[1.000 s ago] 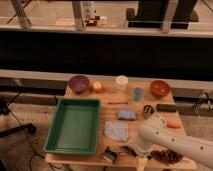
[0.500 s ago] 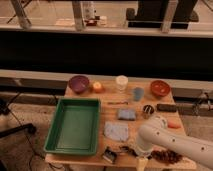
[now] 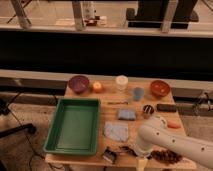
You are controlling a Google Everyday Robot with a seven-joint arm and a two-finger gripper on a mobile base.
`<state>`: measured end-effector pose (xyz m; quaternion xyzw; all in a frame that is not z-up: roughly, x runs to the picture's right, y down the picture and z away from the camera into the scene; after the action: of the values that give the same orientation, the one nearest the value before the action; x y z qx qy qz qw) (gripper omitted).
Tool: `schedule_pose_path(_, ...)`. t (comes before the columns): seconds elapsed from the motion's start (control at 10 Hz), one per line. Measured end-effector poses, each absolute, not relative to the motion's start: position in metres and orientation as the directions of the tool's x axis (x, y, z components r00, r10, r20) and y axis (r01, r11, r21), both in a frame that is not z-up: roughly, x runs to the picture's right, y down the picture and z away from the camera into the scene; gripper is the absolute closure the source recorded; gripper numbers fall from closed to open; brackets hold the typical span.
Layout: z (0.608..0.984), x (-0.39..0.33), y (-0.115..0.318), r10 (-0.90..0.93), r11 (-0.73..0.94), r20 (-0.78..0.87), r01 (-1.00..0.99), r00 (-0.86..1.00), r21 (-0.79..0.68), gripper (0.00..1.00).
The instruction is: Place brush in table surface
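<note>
Here, a small brush (image 3: 110,155) w/ slim black handle and pale squarish head is seen at the front edge of the light tan wooden table surface (image 3: 106,114), just right of the near right corner of the green plastic tray (image 3: 78,100). The robot's gripper (image 3: 128,149) is positioned beside the brush, on the side away from the tray; whether it's open or gripping anything can't be told.
</note>
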<state>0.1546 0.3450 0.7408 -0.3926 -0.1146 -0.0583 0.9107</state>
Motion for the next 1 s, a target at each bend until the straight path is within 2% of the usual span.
schedule_pose_path(0.2,0.7408,0.1536,0.3452,-0.027,0.684,0.263,0.209,0.964,-0.699,0.20)
schedule_pose_path(0.3,0.7414,0.1514,0.3462,-0.037,0.679,0.269,0.221,0.962,-0.700,0.25)
schedule_pose_path(0.4,0.7411,0.1504,0.3468,-0.044,0.677,0.274,0.230,0.961,-0.699,0.33)
schedule_pose_path(0.5,0.7395,0.1518,0.3468,-0.046,0.682,0.275,0.231,0.960,-0.693,0.47)
schedule_pose_path(0.7,0.7387,0.1502,0.3461,-0.050,0.690,0.279,0.236,0.959,-0.685,0.63)
schedule_pose_path(0.9,0.7365,0.1519,0.3470,-0.048,0.698,0.276,0.230,0.960,-0.678,0.87)
schedule_pose_path(1.0,0.7371,0.1504,0.3461,-0.048,0.699,0.278,0.231,0.959,-0.676,0.94)
